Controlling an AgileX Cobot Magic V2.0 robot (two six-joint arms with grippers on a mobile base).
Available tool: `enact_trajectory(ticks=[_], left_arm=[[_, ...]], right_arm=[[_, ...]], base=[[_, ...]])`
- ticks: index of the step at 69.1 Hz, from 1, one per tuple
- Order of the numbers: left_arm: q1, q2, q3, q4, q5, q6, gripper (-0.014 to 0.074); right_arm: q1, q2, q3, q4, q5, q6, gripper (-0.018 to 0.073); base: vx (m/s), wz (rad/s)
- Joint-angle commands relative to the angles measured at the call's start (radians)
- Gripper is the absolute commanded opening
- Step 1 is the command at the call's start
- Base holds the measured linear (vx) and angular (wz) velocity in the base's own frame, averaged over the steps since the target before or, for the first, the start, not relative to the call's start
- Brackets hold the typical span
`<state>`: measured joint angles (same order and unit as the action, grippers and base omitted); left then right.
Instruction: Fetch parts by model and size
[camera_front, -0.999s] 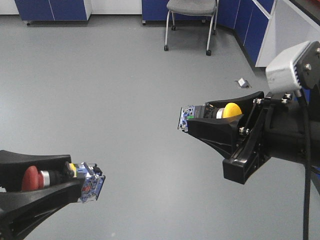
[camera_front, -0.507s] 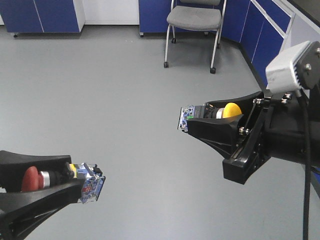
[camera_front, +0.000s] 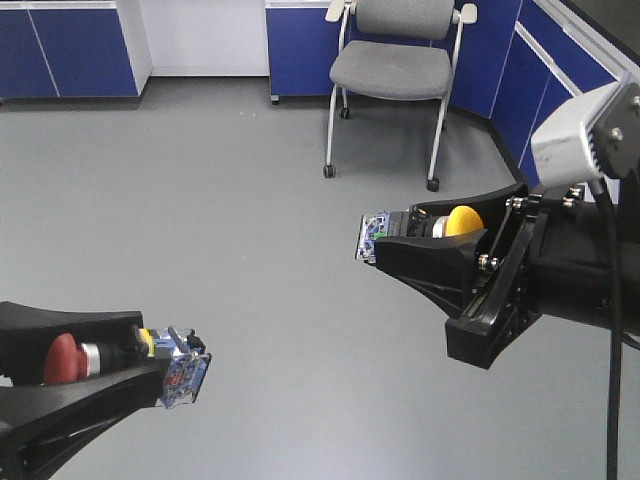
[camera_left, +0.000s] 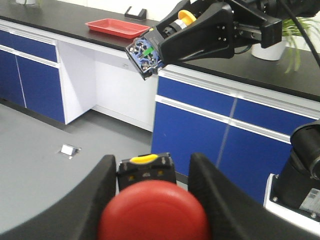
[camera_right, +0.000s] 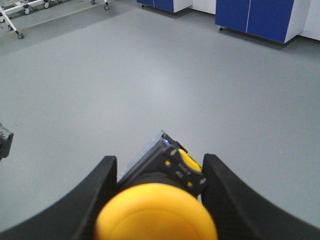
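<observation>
At the far left, the left fingers (camera_front: 130, 385) are closed on the red switch (camera_front: 110, 357). One black finger is above it and one is below it. The round red cap is back between the fingers. The blue and clear block sticks out past the tips and points to the right. This switch is up in the air over the gray floor (camera_front: 220, 220). In the left wrist view the red cap (camera_left: 152, 215) fills the bottom, with a black finger on each side.

In the middle at the back there is a gray chair (camera_front: 395, 60) on wheels. Blue cupboards (camera_front: 60, 50) stand behind it along the wall.

To the right, the right fingers (camera_front: 400, 250) are closed on the yellow switch (camera_front: 425, 224). Its yellow cap is back inside the fingers. Its blue and clear block pokes out past the tips and points to the left. This switch is in the air too, higher up than the red one and well apart from it. The two blocks face each other. A silver camera box (camera_front: 580, 135) sits on top of the right arm. In the right wrist view the yellow cap (camera_right: 155, 217) is big at the bottom, between two black fingers.

The left wrist view also shows a red tray (camera_left: 117, 27) on a black surface (camera_left: 60, 17).
</observation>
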<state>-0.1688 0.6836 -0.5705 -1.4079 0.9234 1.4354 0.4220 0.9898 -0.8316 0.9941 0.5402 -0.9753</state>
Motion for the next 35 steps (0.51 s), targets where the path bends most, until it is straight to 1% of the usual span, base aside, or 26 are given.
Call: enact_trajectory(ticks=[1, 35], left_arm=[[0.001, 0.002, -0.037, -0.073, 0.001, 0.002, -0.0006], [0.001, 0.002, -0.037, -0.073, 0.000, 0.002, -0.0006]], right_arm=[[-0.003, -0.014, -0.027, 0.035, -0.030, -0.009, -0.0005], [-0.003, -0.010, -0.027, 0.035, -0.030, -0.009, -0.0005]], base=[[0.64, 0.00], [0.62, 0.00]])
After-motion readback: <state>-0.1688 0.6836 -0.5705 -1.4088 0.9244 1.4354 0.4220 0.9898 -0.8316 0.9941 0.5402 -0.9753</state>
